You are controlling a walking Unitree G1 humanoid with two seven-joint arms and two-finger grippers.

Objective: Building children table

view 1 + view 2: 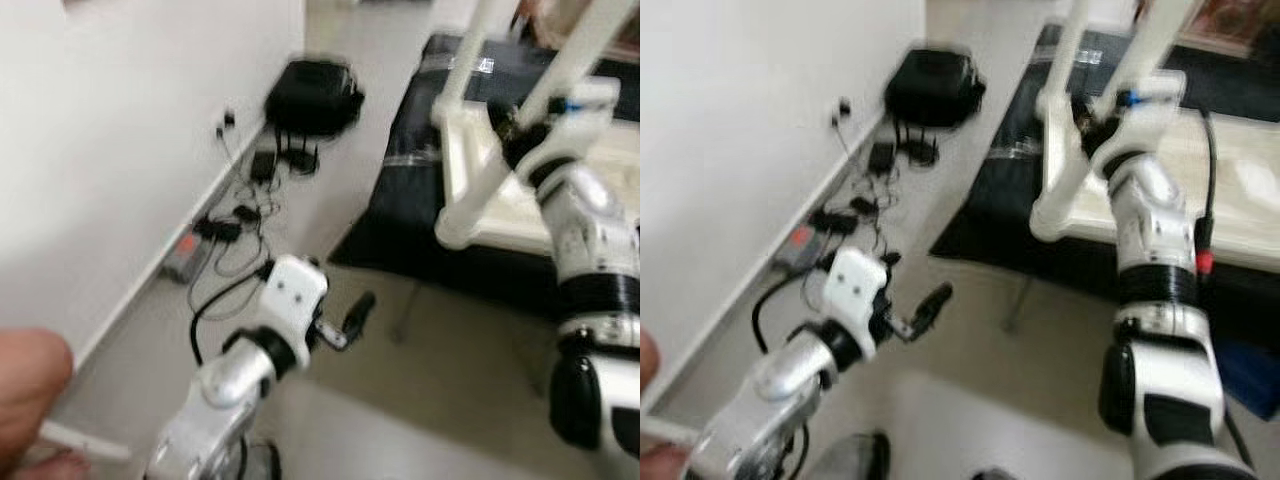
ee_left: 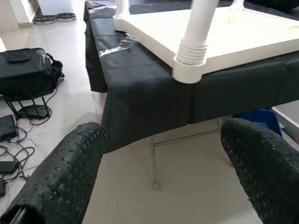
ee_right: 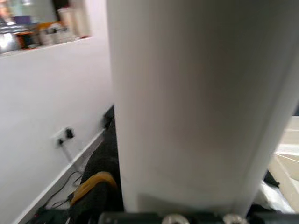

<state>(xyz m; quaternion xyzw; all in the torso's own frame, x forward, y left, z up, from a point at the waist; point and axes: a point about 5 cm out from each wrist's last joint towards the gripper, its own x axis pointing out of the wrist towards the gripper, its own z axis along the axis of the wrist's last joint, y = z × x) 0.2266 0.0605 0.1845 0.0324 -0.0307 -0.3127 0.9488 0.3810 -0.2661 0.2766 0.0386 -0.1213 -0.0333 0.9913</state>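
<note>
- The step in hand is judged to be the fitting of a leg: the cream-white plastic children's table top (image 1: 500,205) is laid upside down on the counter draped in black cloth (image 2: 140,88), with white plastic tube legs standing up from its corners.
- The right claw (image 1: 520,135) is raised to one white tube leg (image 1: 570,60), close above the corner socket; in the right wrist view that leg (image 3: 196,102) is pressed right against the claw.
- Whether the right claw is clamped on the leg or only laid against it cannot be told, since its fingers are hidden by blur and by the tube.
- The left claw (image 2: 163,177) is held low and well short of the counter, spread wide with nothing in it; ahead of its fingers (image 2: 60,177) the leg (image 2: 198,28) at the right claw is seen seated in a ribbed corner socket.
- Beyond the left claw, a black bag (image 1: 312,95) and loose cables (image 1: 235,225) are seen on the floor by the wall.
- A person's leg (image 1: 25,395) is seen beside the left arm.
- Next, the leg is probably to be turned or pressed home; a firm, square hold is called for, and the top may need steadying by the left claw.
</note>
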